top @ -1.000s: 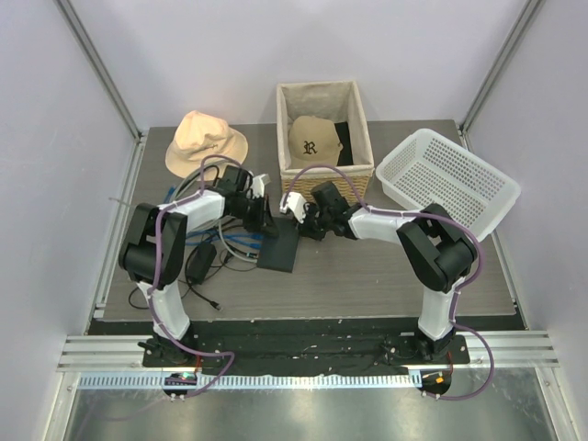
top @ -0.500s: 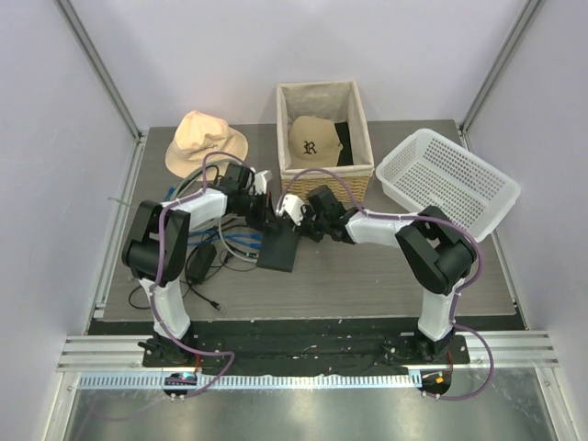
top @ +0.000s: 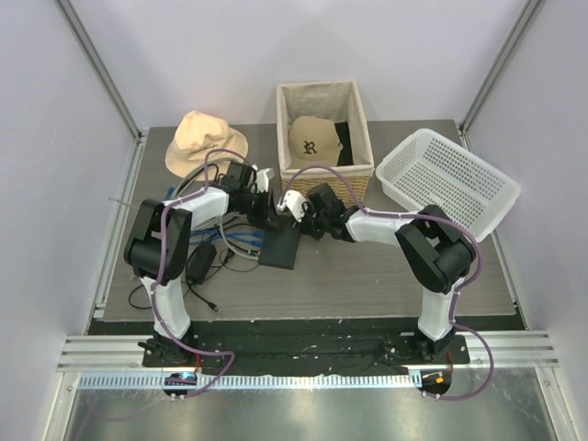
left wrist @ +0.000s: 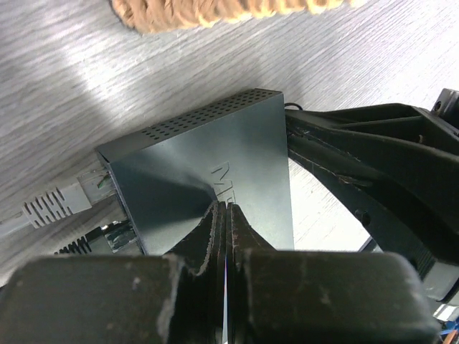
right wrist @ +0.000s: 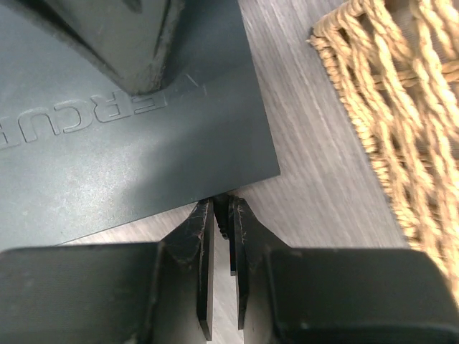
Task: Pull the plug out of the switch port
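The switch point(top: 280, 246) is a flat dark box lying mid-table; it fills the left wrist view point(left wrist: 215, 150) and the right wrist view point(right wrist: 122, 122). My left gripper point(top: 268, 213) is shut, and its fingertips point(left wrist: 215, 215) rest on the switch's top face. A grey plug point(left wrist: 54, 206) sits in a socket on the switch's left edge. My right gripper point(top: 301, 220) is at the opposite edge, its fingers closed on a small black plug point(right wrist: 222, 215) right at the switch's rim. Its fingers point(left wrist: 373, 158) also show in the left wrist view.
A wicker basket point(top: 360, 124) holding a tan cap stands just behind the grippers, close to the right fingers point(right wrist: 401, 107). A beige hat point(top: 207, 140) lies at back left, a white plastic basket point(top: 447, 179) at right. Tangled cables point(top: 230, 241) and a power brick point(top: 200, 262) lie left of the switch.
My left gripper has moved a little back over the switch. The right gripper has edged back slightly at the switch's edge. The switch has barely shifted.
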Robot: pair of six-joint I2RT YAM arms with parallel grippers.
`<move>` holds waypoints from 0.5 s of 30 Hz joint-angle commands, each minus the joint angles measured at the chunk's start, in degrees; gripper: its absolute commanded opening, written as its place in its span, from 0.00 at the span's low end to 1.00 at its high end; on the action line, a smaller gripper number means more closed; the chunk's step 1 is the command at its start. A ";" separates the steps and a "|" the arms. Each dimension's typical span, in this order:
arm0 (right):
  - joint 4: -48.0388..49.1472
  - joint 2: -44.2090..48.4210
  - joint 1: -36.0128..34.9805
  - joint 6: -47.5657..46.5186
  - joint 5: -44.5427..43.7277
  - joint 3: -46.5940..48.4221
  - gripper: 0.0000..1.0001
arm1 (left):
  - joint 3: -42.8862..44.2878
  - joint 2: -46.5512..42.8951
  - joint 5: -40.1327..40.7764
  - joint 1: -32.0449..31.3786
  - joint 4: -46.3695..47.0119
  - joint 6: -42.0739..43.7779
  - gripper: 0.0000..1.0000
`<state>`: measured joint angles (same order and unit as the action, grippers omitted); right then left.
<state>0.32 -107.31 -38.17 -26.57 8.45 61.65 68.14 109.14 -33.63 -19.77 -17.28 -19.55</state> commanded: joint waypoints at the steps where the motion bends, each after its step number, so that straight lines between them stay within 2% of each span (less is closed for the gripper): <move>1: 2.57 4.46 1.62 -8.48 -12.14 -4.32 0.01 | -1.43 4.94 11.21 -0.18 -5.13 3.91 0.00; 4: 8.73 6.49 0.47 -13.41 -13.11 -8.81 0.01 | -0.82 5.73 11.74 -0.45 -5.57 4.17 0.00; 7: 8.39 6.23 0.64 -11.41 -14.25 -8.82 0.01 | -0.55 6.26 11.83 -0.44 -5.93 4.34 0.00; 9: 4.02 6.67 2.31 -10.26 -6.12 -7.52 0.01 | -0.64 6.35 11.92 -0.45 -6.01 4.43 0.00; 10: -1.75 6.85 3.27 -7.82 -2.94 -6.46 0.01 | -0.73 6.26 11.92 -0.45 -6.01 4.52 0.00; 12: -6.62 5.89 5.64 -3.34 4.68 -1.92 0.01 | -0.90 6.17 11.92 -0.45 -6.01 4.52 0.00; 13: -11.34 4.14 6.52 1.73 7.00 -0.05 0.02 | -0.99 6.08 11.92 -0.36 -5.84 4.61 0.00; 15: -14.89 1.94 8.98 6.50 13.05 4.94 0.02 | -0.99 6.08 12.09 -0.45 -5.84 4.61 0.00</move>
<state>-2.13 -103.92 -34.65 -30.72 12.51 58.57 70.22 110.74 -33.21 -20.60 -16.84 -19.07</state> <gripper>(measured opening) 0.157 0.014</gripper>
